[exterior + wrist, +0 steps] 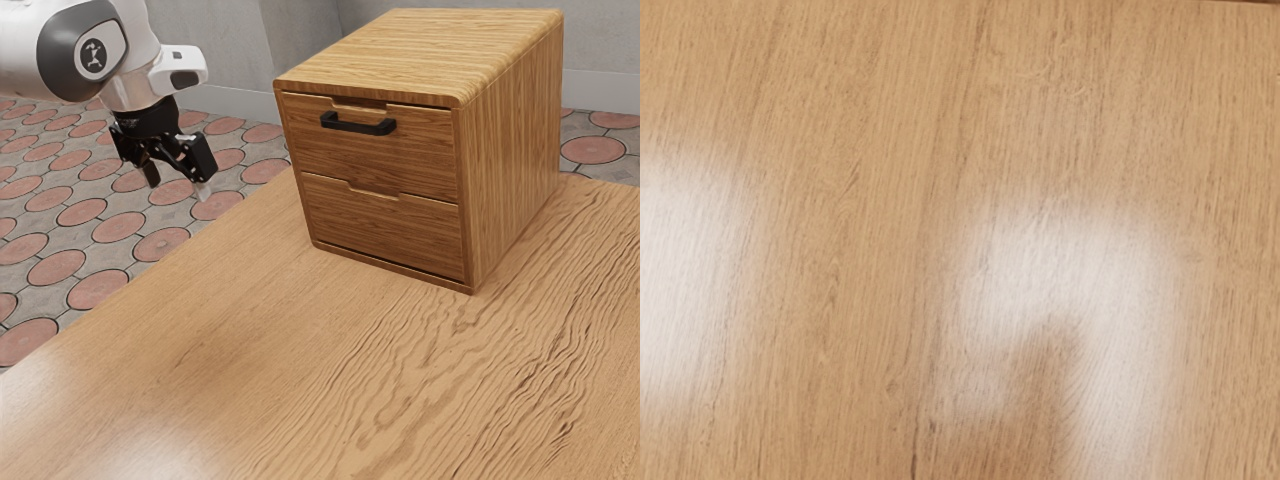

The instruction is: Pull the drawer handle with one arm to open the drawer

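a light-brown wooden box cabinet (500, 150) with two drawers stands on the wood-grain desk (300, 380). the cabinet's upper drawer (400, 150) carries a black bar handle (358, 124). the handle is fixed level across the upper part of the drawer's front, nearer the cabinet's corner on the exterior view's left. that front sits flush in the cabinet's face, so the drawer is shut and its inside is hidden. the lower drawer (385, 225) beneath it is shut as well. it has a shallow notch in its top edge, and what it holds cannot be told either.

the black two-finger tool (177, 180) hangs from the white arm (80, 45), well apart from the cabinet on the exterior view's left. it is at about the height of the handle. its fingers point downward and stand spread, with nothing held between them. the tool touches neither the handle nor the cabinet, and the cabinet's drawer face is turned toward the tool's side.

past the desk's edge, on the exterior view's left of the cabinet, lies a grey tiled floor with reddish-brown round patterns (60, 230). a grey wall (230, 40) rises behind the cabinet.

in the wrist view the desk's grain lies under the hand, marked by a pale patch of glare (1070, 270) and a soft dark shadow (1040, 400).
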You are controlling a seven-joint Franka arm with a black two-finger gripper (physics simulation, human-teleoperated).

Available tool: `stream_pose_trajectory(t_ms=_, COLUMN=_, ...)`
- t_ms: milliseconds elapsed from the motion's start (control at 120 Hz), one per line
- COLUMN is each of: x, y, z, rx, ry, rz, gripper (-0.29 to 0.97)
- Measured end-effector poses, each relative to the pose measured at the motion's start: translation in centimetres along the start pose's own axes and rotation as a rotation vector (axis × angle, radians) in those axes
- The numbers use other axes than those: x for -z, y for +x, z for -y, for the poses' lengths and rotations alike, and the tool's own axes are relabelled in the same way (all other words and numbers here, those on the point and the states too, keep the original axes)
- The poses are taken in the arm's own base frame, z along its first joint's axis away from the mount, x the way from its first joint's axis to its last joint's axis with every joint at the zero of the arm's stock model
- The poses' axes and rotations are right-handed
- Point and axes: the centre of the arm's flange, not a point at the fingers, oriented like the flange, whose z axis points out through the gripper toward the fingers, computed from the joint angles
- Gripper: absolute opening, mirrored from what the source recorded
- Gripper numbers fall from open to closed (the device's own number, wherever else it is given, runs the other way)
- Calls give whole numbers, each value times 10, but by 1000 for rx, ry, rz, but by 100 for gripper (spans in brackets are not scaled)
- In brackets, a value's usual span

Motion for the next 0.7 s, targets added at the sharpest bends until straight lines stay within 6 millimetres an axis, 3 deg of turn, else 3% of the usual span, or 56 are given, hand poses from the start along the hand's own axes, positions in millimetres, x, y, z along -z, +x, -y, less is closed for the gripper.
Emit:
stream_pose_trajectory(t_ms=208, x=2, y=0, z=0, rx=-12, ry=-1, rz=-3, gripper=68)
stream_pose_trajectory(t_ms=342, x=19, y=-6, z=11, rx=5, ry=-23, rz=-34, gripper=68)
stream_pose_trajectory(t_ms=417, x=46, y=-12, z=16, rx=11, ry=-17, rz=-77, gripper=68)
stream_pose_trajectory(t_ms=525, x=77, y=-23, z=9, rx=-7, ry=-21, rz=-121, gripper=68)
stream_pose_trajectory(t_ms=700, x=86, y=-27, z=-7, rx=-42, ry=-28, rz=-128, gripper=68)
